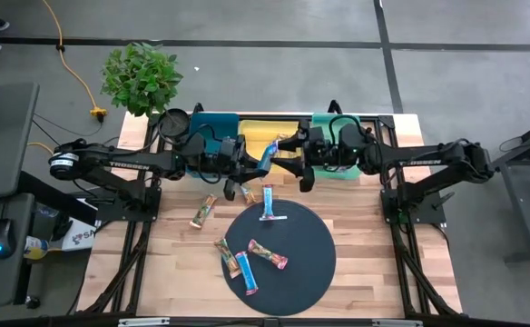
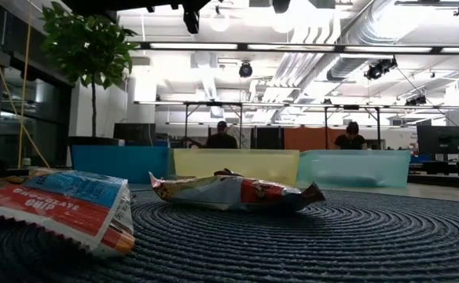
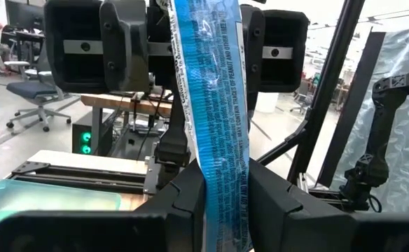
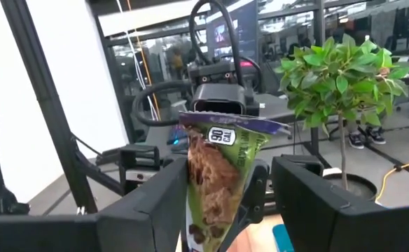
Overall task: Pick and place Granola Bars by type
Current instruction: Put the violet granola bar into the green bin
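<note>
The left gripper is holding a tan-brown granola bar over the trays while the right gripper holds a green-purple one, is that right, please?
Not quite: the left gripper holds a blue bar, as the left wrist view shows. The right gripper holds nothing yet; its fingers are open around the same bar.

Trays: teal tray (image 1: 212, 123), yellow tray (image 1: 267, 127) and green tray (image 1: 323, 122) in a row along the table's far edge.
Mat: round dark mat (image 1: 306, 254) on the wooden table (image 1: 174, 263).
Plant: potted plant (image 1: 141, 78) at the far-left corner.
Background: two people (image 2: 222, 135) at desks.
</note>
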### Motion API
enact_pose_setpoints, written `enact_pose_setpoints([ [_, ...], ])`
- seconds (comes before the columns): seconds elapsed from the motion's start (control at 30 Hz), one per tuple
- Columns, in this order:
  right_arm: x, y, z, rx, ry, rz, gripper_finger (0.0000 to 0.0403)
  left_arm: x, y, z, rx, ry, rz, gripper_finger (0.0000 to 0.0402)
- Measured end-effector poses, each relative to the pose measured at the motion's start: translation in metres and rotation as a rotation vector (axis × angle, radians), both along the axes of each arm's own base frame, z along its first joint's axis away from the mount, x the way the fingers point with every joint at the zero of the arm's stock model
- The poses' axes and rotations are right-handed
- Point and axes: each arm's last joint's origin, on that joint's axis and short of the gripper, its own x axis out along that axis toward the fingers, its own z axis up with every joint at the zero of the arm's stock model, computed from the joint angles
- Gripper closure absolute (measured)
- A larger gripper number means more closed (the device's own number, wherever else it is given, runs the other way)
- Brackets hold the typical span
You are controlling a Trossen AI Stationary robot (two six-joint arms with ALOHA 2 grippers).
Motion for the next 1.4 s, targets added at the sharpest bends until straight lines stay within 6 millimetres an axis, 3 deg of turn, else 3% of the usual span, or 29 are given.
enact_pose_setpoints([
  [0.37,0.002,0.0,0.0,0.04,-0.026,0.015,0.0212,0.0,0.0,0.0,0.01,-0.005,0.001,0.0326],
  [0.67,0.019,-0.001,-0.011,0.061,-0.062,0.038,0.0212,0.0,0.0,0.001,0.026,-0.015,0.003,0.0326],
  [1.03,0.019,-0.001,-0.009,0.044,-0.084,0.036,0.0214,0.0,0.0,0.001,0.026,-0.014,0.003,0.0326],
  [1.4,0.019,0.0,-0.009,0.023,-0.081,0.067,0.0285,0.0,0.0,0.001,0.025,-0.013,0.005,0.0326],
])
